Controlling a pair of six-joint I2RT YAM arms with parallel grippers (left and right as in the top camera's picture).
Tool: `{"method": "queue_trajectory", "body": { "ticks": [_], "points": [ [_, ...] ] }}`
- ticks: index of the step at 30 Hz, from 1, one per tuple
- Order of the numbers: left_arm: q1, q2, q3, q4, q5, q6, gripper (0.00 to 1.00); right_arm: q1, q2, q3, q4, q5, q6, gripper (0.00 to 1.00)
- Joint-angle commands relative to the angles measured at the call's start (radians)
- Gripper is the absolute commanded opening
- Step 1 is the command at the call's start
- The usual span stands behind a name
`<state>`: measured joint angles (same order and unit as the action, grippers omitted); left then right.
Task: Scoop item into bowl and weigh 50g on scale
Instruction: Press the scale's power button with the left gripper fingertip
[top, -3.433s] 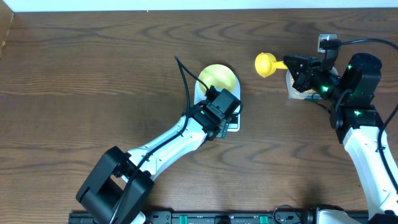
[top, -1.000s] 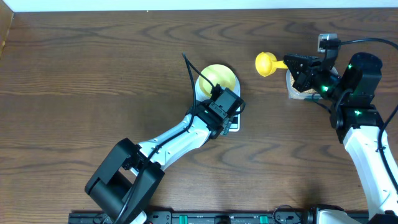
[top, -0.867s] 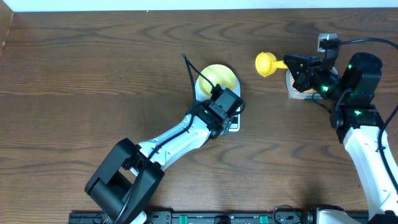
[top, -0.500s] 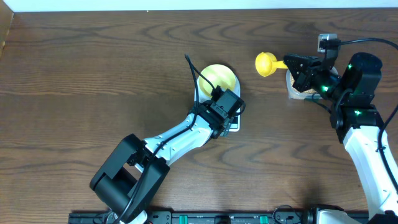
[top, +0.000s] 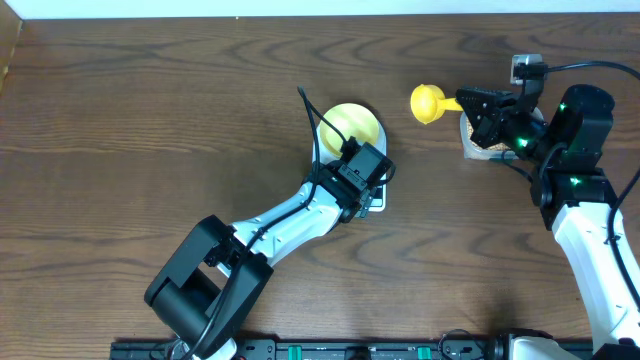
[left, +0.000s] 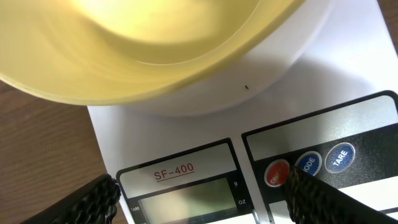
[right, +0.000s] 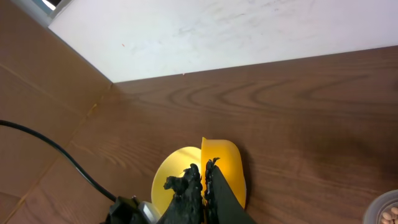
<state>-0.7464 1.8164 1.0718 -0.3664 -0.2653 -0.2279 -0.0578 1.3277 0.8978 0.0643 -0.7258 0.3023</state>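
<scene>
The pale-yellow bowl (top: 350, 124) sits on the white scale (top: 377, 203). My left gripper (top: 360, 172) hovers low over the scale's front end. In the left wrist view it (left: 199, 205) is open and straddles the blank display (left: 186, 200), with the bowl (left: 155, 50) just beyond. Nothing is between its fingers. My right gripper (top: 481, 106) is shut on the handle of a yellow scoop (top: 428, 102), held in the air right of the bowl. The right wrist view shows the scoop (right: 227, 163) ahead of the shut gripper (right: 204, 177) and the bowl (right: 168, 183) behind. Tan beans (top: 490, 148) show in a clear tub, mostly hidden by that arm.
The scale's red button (left: 278, 174) and two blue buttons (left: 309, 163) lie right of the display, close to my left gripper's right finger (left: 323, 199). Cardboard walls (right: 43, 124) edge the dark wooden table (top: 150, 120) at the left and a white wall at the back.
The lower links of the left arm have swung a little to the right while its gripper stays over the scale. The right arm and scoop have not moved.
</scene>
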Motion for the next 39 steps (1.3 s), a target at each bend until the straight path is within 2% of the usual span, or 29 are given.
{"method": "queue_trajectory", "body": {
  "ticks": [1, 39],
  "points": [
    [0.0, 0.007, -0.002, -0.001, -0.018, 0.018, 0.87, -0.007, -0.015, 0.024, -0.004, -0.003, -0.02, 0.01],
    [0.0, 0.007, -0.002, 0.003, -0.058, -0.004, 0.87, -0.007, -0.015, 0.024, -0.016, -0.003, -0.031, 0.01]
  ]
}}
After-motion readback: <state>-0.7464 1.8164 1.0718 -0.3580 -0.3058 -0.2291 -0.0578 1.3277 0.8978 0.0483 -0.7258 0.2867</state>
